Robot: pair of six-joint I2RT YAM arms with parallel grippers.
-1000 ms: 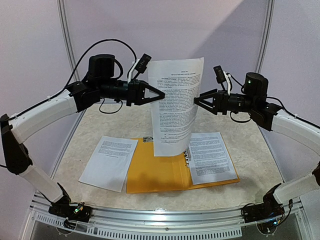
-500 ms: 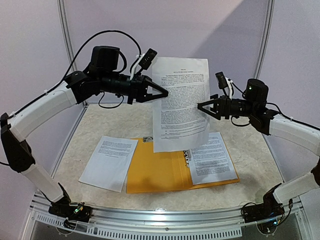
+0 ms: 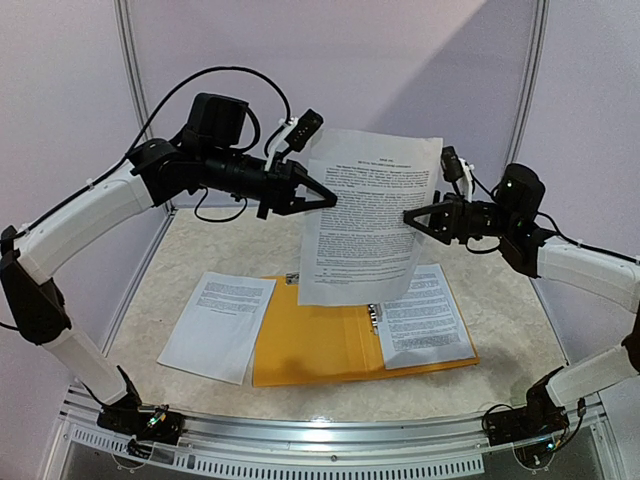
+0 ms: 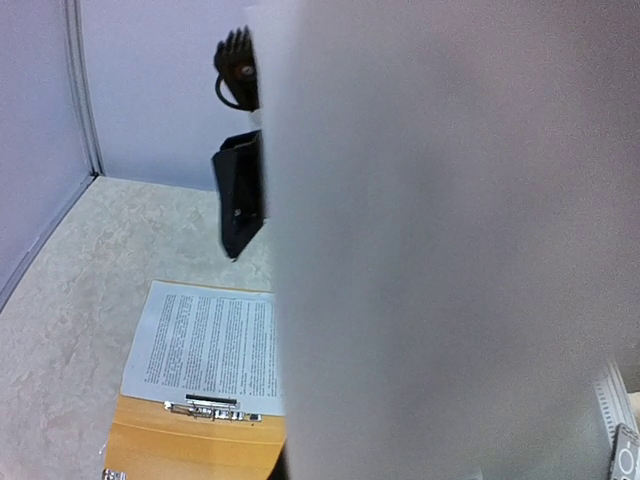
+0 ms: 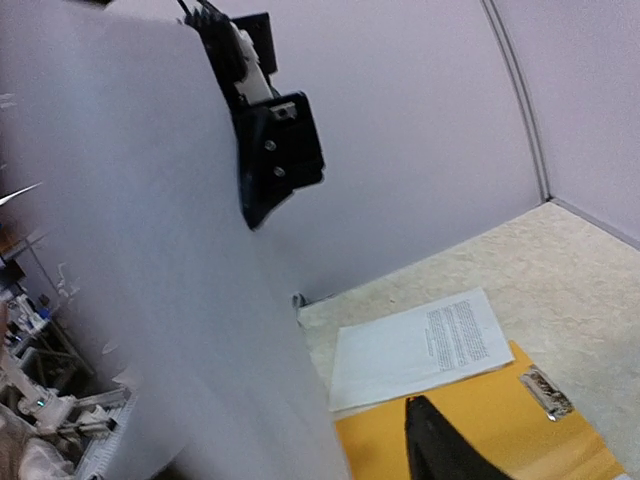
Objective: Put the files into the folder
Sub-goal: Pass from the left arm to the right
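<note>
Folder (image 3: 310, 350): lies open and flat on the tabletop (image 3: 180, 260), near centre, orange-yellow; its metal clip (image 3: 375, 315) runs along the spine at mid-width.
Sheet in folder (image 3: 422, 315): rests on the right-hand leaf, printed side up; one file already in place.
Loose sheet (image 3: 220, 325): flat on the tabletop just left of the folder, its right edge overlapping the orange leaf; not yet filed.
Raised sheet (image 3: 365, 215): hangs in the air above the far part of the folder, between the two arms, tilted slightly clockwise.
Left end effector (image 3: 322, 198): pressed together on the raised sheet's left edge, bearing its weight.
Right end effector (image 3: 412, 220): at the sheet's right edge; jaws appear parted, but from above it cannot be told whether they pinch the paper.
Change: over the last second the raised sheet has swung from hanging narrow and bowed to facing the top camera more squarely, and has shifted right; the left arm has risen and reached farther in, and the right arm has dropped lower.
Meaning: the sheet is being squared between both arms, probably in readiness for lowering onto the folder; two files remain outside it.
Writing: all three sheets carry blocks of small black text with a centred heading; none legible. No brand or label can be read.
</note>
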